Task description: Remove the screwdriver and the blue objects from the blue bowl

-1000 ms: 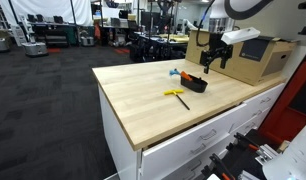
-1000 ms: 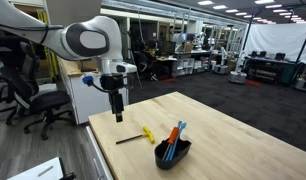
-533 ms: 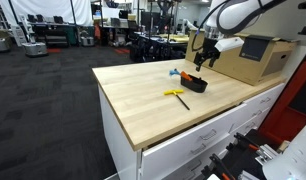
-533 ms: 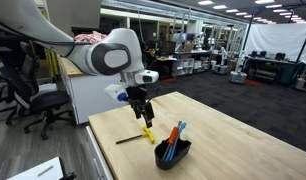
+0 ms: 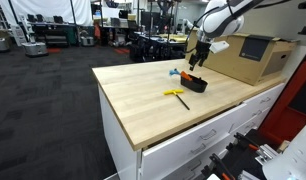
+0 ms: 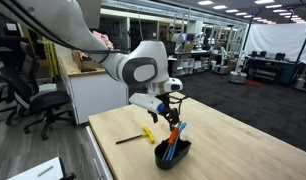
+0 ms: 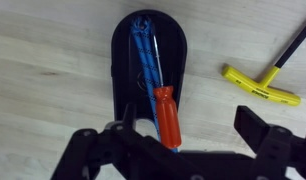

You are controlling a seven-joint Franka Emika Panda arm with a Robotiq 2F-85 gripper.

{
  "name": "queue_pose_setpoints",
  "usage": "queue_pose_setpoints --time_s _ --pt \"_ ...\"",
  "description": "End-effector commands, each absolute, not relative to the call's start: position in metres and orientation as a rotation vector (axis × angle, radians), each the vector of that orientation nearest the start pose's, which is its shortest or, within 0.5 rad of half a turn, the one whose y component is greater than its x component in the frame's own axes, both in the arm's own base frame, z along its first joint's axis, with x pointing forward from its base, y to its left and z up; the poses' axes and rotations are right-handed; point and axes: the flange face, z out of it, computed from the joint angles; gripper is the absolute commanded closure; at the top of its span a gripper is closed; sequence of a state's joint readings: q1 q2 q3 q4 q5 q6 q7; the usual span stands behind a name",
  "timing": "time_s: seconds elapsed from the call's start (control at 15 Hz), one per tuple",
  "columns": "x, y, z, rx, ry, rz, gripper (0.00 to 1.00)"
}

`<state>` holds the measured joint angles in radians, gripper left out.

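Observation:
The blue bowl [image 7: 123,62] looks almost black and sits on the wooden table. In it lie the screwdriver [image 7: 168,116], with its orange-red handle, and the blue objects [image 7: 145,48], side by side along the bowl. Both exterior views show the bowl [image 5: 196,85] [image 6: 173,153] with the screwdriver handle [image 6: 177,131] sticking up out of it. My gripper [image 7: 193,138] [image 5: 197,60] [image 6: 171,113] hangs open just above the bowl. The screwdriver handle is below it, close to one finger, and nothing is held.
A yellow-handled T-shaped tool [image 7: 261,86] [image 5: 175,95] [image 6: 147,134] lies on the table [image 5: 143,100] beside the bowl. A large cardboard box [image 5: 248,58] stands behind the bowl. The table edge and its drawers are near in an exterior view.
The arm has swung across the table to a spot right over the bowl. The gripper has stayed open, and the things in the bowl have not moved.

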<state>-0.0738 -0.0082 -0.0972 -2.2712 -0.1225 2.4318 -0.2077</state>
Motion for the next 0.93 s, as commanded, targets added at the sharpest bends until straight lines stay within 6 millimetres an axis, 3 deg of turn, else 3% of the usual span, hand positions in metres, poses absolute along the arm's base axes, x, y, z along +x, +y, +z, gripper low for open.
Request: queue_pose_setpoints --time_s 0.0,0.53,0.6,0.67,0.87 --pt "0.563 -0.103 0.347 -3.198 -0.332 -0.183 0.0" --pt "0.597 -0.122 0.304 -3.167 -0.415 -0.105 0.0" --pt "0.599 -0.125 0.3 -3.165 -0.417 -0.098 0.25" --pt "0.601 -0.127 0.297 -3.163 -0.422 -0.093 0.26" --pt "0.604 -0.131 0.289 -3.16 -0.428 -0.074 0.49"
